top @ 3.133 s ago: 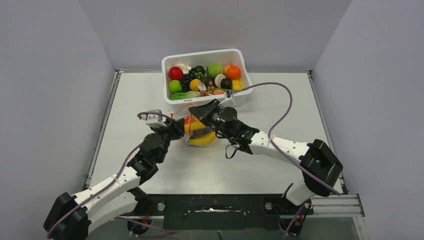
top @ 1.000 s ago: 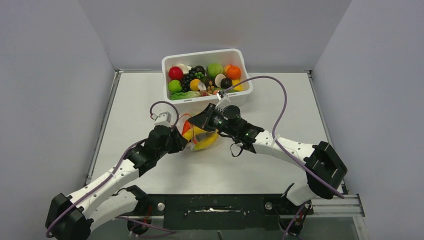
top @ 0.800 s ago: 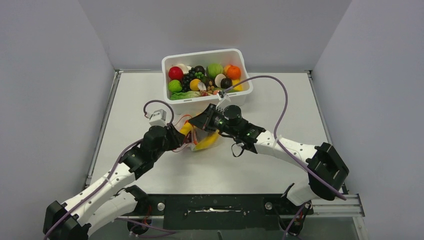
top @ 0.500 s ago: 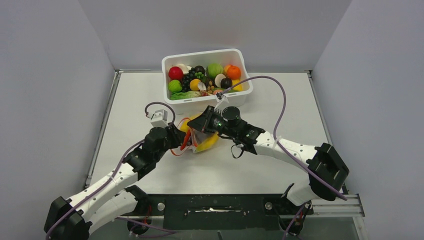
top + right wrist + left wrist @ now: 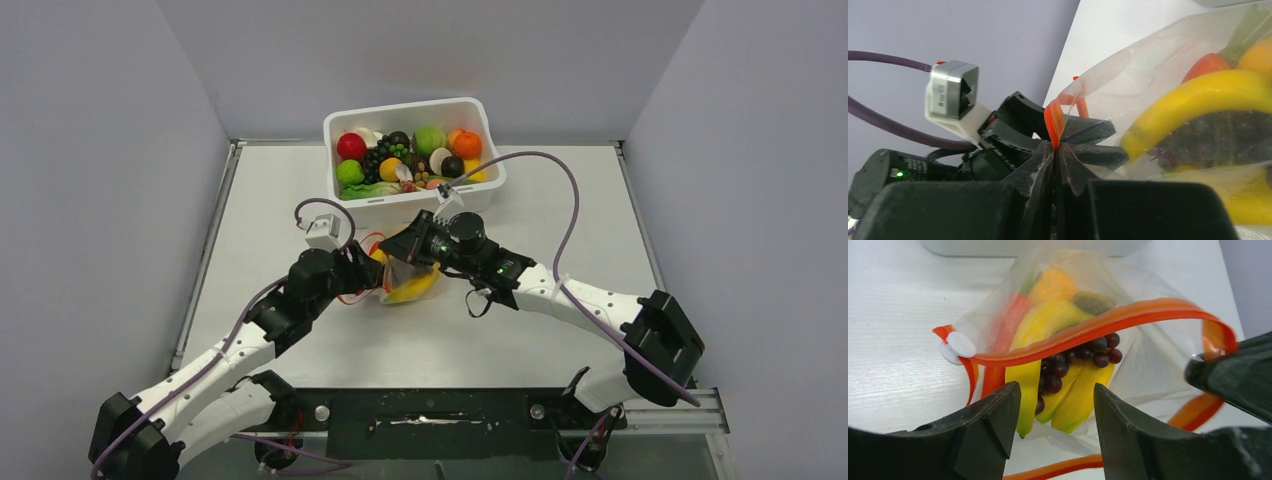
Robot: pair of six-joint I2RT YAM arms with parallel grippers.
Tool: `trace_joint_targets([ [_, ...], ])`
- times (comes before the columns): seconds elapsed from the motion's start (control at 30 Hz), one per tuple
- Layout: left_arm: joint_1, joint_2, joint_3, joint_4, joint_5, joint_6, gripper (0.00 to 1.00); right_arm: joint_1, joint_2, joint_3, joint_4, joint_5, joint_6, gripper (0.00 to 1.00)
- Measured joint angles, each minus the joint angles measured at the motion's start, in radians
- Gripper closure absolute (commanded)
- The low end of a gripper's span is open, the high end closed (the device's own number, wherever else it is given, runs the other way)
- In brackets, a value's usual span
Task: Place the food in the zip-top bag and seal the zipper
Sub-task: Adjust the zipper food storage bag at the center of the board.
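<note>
The clear zip-top bag [image 5: 1143, 355] lies on the table in front of the white tub, its mouth gaping. It holds the yellow bananas [image 5: 1048, 325], dark purple grapes [image 5: 1068, 362], an orange-yellow pepper [image 5: 1053, 285] and a red-orange piece [image 5: 1008, 325]. The orange-red zipper [image 5: 1108, 322] arcs across the mouth, with a white slider [image 5: 959, 345] at its left end. My right gripper [image 5: 1054, 147] is shut on the zipper strip [image 5: 1054, 120] at the right end of the mouth. My left gripper [image 5: 1055, 405] is open and empty, just short of the bag. From above, both grippers meet at the bag [image 5: 400, 280].
A white tub [image 5: 412, 112] full of toy fruit and vegetables stands right behind the bag. Grey walls close in the table [image 5: 560, 210] at left, right and back. Purple cables loop above both wrists.
My left gripper has let go of the bag's left side, drawn back slightly and now stands open. My right gripper has stayed shut on the zipper, shifting slightly.
</note>
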Motion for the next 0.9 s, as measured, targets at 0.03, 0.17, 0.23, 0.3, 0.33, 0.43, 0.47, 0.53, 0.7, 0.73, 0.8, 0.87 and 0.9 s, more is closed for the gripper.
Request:
trace_joint_targets([
  [0.03, 0.0, -0.008, 0.022, -0.018, 0.002, 0.0, 0.45, -0.004, -0.009, -0.001, -0.01, 0.006, -0.001, 1.0],
  [0.17, 0.0, -0.052, 0.105, -0.104, 0.0, 0.006, 0.48, -0.03, -0.07, -0.014, -0.045, 0.037, -0.01, 1.0],
  [0.23, 0.0, -0.074, 0.135, -0.149, -0.006, 0.01, 0.5, -0.042, -0.1, -0.021, -0.063, 0.053, -0.018, 1.0],
  [0.3, 0.0, -0.102, 0.154, -0.193, -0.013, 0.019, 0.51, -0.051, -0.132, -0.024, -0.086, 0.073, -0.027, 1.0],
  [0.33, 0.0, -0.116, 0.16, -0.216, -0.018, 0.023, 0.51, -0.052, -0.148, -0.027, -0.095, 0.082, -0.03, 1.0],
  [0.43, 0.0, -0.145, 0.161, -0.28, -0.033, 0.027, 0.51, -0.053, -0.185, -0.04, -0.109, 0.097, -0.036, 1.0],
  [0.47, 0.0, -0.149, 0.161, -0.299, -0.034, 0.027, 0.5, -0.055, -0.192, -0.043, -0.111, 0.1, -0.037, 1.0],
  [0.53, 0.0, -0.15, 0.161, -0.328, -0.034, 0.026, 0.5, -0.055, -0.201, -0.045, -0.116, 0.106, -0.039, 1.0],
  [0.7, 0.0, -0.145, 0.158, -0.359, -0.018, 0.007, 0.58, -0.055, -0.202, -0.045, -0.125, 0.116, -0.042, 1.0],
  [0.73, 0.0, -0.143, 0.156, -0.36, -0.013, 0.002, 0.6, -0.055, -0.202, -0.046, -0.127, 0.118, -0.043, 1.0],
  [0.8, 0.0, -0.141, 0.147, -0.365, -0.005, -0.008, 0.64, -0.055, -0.202, -0.046, -0.133, 0.124, -0.044, 1.0],
  [0.87, 0.0, -0.142, 0.139, -0.369, 0.003, -0.021, 0.65, -0.055, -0.202, -0.046, -0.135, 0.128, -0.044, 1.0],
  [0.9, 0.0, -0.143, 0.134, -0.37, 0.01, -0.027, 0.65, -0.055, -0.202, -0.046, -0.137, 0.131, -0.044, 1.0],
])
